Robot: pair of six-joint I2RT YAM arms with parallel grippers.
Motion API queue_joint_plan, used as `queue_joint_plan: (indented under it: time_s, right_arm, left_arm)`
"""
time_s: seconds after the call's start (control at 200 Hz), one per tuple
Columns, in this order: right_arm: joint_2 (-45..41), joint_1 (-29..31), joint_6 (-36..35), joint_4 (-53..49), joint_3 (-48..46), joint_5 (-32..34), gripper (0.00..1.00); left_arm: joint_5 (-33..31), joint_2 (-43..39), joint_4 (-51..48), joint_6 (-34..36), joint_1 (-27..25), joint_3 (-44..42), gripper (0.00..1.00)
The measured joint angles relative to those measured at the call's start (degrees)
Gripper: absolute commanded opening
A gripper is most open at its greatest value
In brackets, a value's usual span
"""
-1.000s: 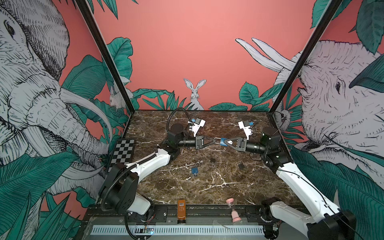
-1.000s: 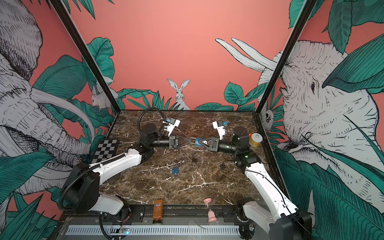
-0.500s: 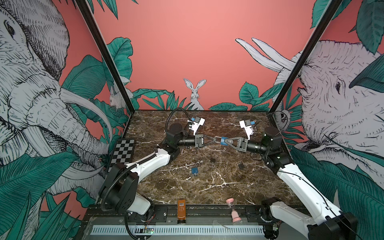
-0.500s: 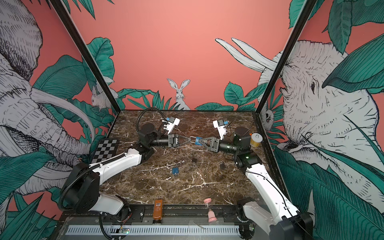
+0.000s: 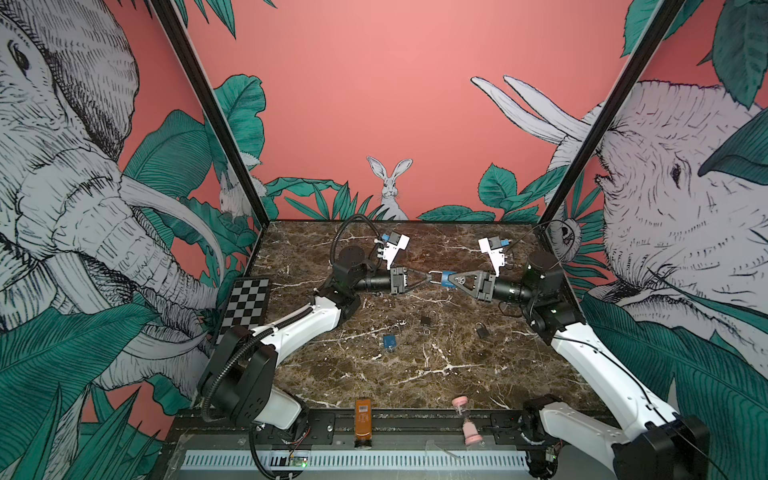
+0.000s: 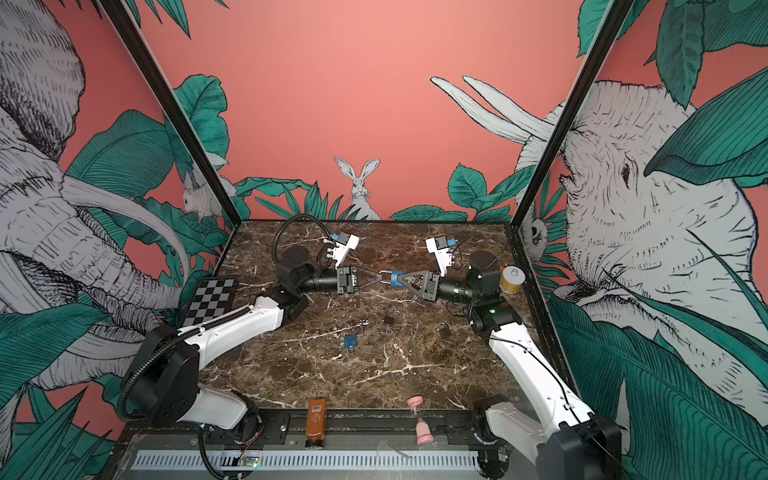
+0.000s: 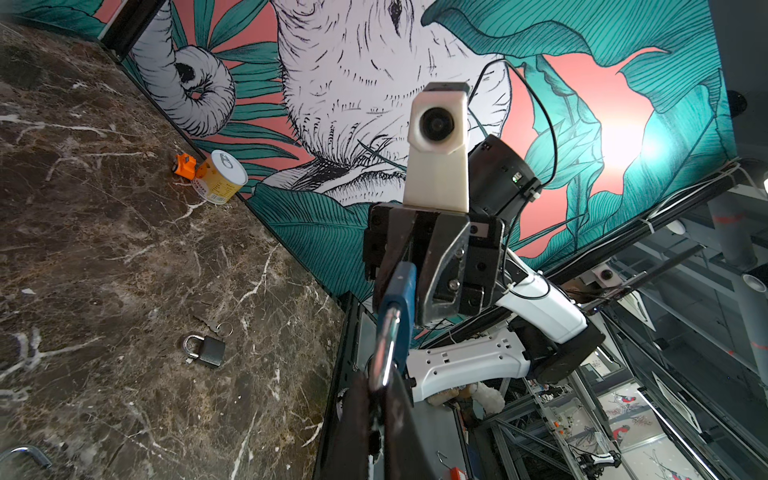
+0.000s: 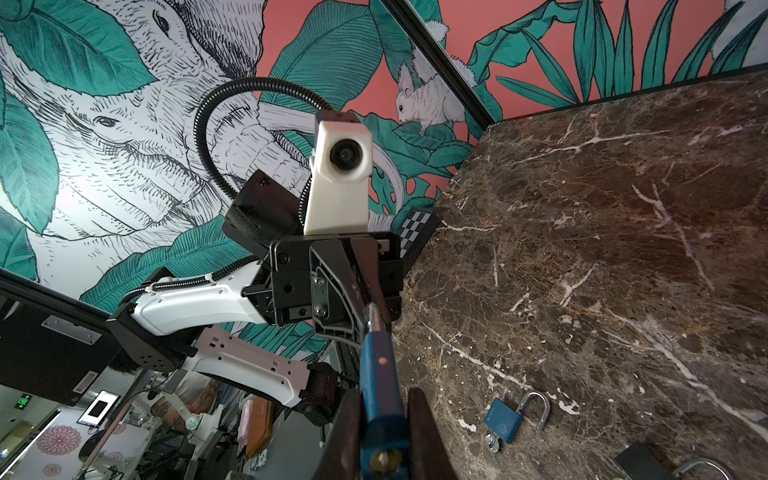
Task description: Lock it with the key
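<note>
Blue padlock (image 5: 446, 279) above brown marble table (image 5: 415, 374), coral jungle-mural walls (image 5: 374, 104) around.

Flat at the left edge of the marble table (image 5: 415, 374): checkerboard (image 5: 245, 309). Far right, by the wall: yellow can (image 6: 512, 280), upright, with a small orange piece (image 7: 185, 165) just beside it. On the front rail, off the marble: orange box (image 5: 363, 422) and pink hourglass (image 5: 466, 419), apart.
</note>
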Motion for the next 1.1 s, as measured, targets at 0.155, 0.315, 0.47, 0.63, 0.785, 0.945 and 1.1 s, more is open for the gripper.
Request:
queue_joint_plan:
  time_s: [0.155, 0.315, 0.47, 0.63, 0.785, 0.945, 1.1]
  right_arm:
    - [1.42, 0.02, 0.44, 1.70, 0.00, -0.20, 0.00]
    - [2.84, 0.57, 0.63, 3.10, 0.37, 0.20, 0.00]
    - [4.24, 1.95, 0.66, 4.52, 0.66, 1.53, 0.00]
    - [4.94, 2.40, 0.66, 5.14, 0.68, 3.04, 0.00]
    - [4.79, 2.54, 0.61, 4.70, 0.28, 3.89, 0.00]
    - [3.43, 2.12, 0.57, 3.26, -1.03, 3.69, 0.00]
    - [0.00, -0.11, 0.74, -0.70, -2.27, 5.40, 0.00]
  left_arm:
    - [-1.07, 0.00, -0.74, 0.44, -0.20, 0.11, 0.00]
    - [-1.84, 0.00, -2.47, 1.33, -0.24, 0.85, 0.00]
    - [-2.73, 0.00, -3.08, 1.70, -0.22, 0.94, 0.00]
    - [-4.17, 0.00, -4.20, 2.34, -0.20, 0.94, 0.00]
    - [-6.16, -0.74, -8.35, 6.01, -0.20, 0.96, 0.00]
    - [-7.74, -1.68, -15.61, 11.32, -0.94, 2.60, 0.23]
    - [-7.91, -1.73, -18.64, 16.70, -3.85, 4.79, 0.81]
